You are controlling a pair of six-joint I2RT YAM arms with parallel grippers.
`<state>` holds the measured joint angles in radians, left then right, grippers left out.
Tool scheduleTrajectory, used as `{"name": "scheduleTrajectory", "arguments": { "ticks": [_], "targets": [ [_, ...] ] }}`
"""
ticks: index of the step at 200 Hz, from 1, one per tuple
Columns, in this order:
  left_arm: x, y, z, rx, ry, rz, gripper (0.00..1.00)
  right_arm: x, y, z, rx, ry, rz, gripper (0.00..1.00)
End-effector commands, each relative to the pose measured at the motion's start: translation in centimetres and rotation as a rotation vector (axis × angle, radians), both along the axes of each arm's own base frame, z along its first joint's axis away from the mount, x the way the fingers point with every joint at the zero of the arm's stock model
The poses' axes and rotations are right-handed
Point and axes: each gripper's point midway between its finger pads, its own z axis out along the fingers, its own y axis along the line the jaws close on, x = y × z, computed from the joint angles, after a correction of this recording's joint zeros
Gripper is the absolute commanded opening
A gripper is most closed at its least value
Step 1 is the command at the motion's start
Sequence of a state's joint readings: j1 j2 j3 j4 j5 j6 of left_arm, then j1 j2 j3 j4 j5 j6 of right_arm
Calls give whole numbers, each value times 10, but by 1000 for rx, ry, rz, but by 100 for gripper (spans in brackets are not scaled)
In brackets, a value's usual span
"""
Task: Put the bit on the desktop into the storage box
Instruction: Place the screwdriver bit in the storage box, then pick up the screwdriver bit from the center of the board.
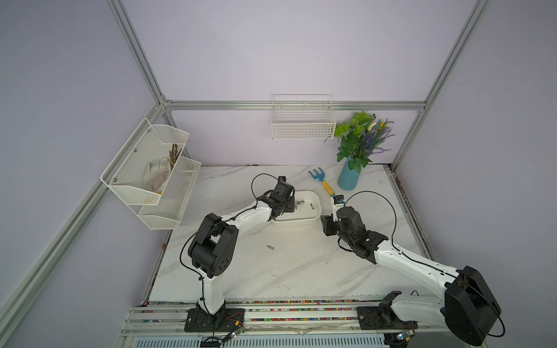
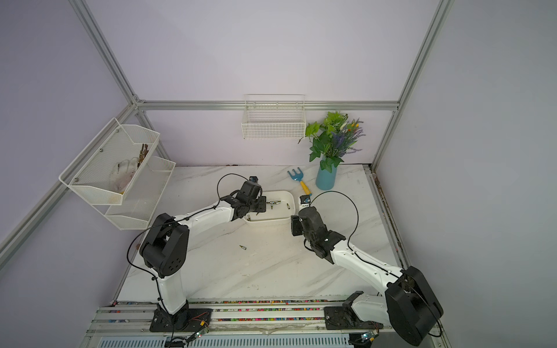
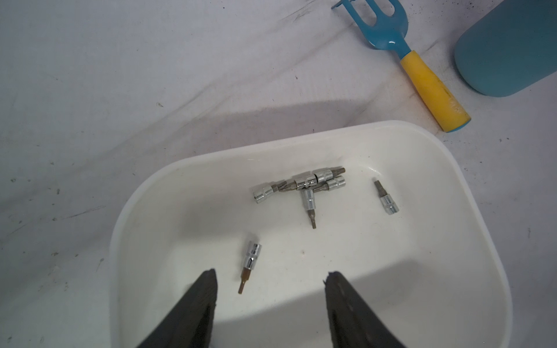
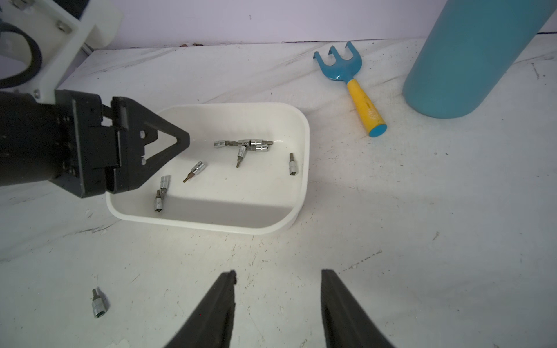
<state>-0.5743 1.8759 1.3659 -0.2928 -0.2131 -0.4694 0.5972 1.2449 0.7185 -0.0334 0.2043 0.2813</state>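
The storage box (image 1: 305, 217) (image 2: 280, 215) is a shallow white tub at mid-table, and several chrome bits (image 3: 304, 183) (image 4: 244, 144) lie in it. My left gripper (image 3: 271, 274) (image 1: 290, 205) hangs over the box's left end. It is open with nothing between its fingers, and one bit (image 3: 250, 262) rests on the box floor just ahead of them. One bit (image 1: 270, 247) (image 2: 243, 247) (image 4: 98, 302) lies alone on the marble desktop in front of the box. My right gripper (image 4: 278, 272) (image 1: 327, 226) is open and empty over bare tabletop at the box's right end.
A blue garden fork with a yellow handle (image 1: 322, 182) (image 4: 358, 99) lies behind the box on its right. A blue vase of plants (image 1: 349, 177) stands beyond it. White wire baskets hang on the back wall (image 1: 303, 126) and the left frame (image 1: 150, 171).
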Motion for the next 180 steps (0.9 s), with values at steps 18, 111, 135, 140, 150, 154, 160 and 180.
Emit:
{"name": "scheduleTrajectory", "arguments": {
  "ticks": [18,111,135,140,150,154,160,180],
  "targets": [
    [-22,22,65,-88,-122,38,90,-13,39,8,69,17,232,50],
    [-117,147,80,-92,-209,259,100,-37,117,-15,126,212,437,48],
    [-134,169,68,-43,-243,295,100,-43,138,-24,122,248,467,47],
    [-137,172,65,-36,-252,298,100,-44,143,-32,111,265,472,47],
    [-141,176,58,-31,-269,304,100,-47,153,-40,92,285,484,46],
    [-142,178,56,-34,-276,307,100,-48,157,-42,87,289,490,46],
    [-144,179,53,-35,-284,307,100,-50,162,-45,77,298,497,46],
    [-147,185,49,-30,-320,321,100,-55,179,-55,44,321,519,45]
  ]
}}
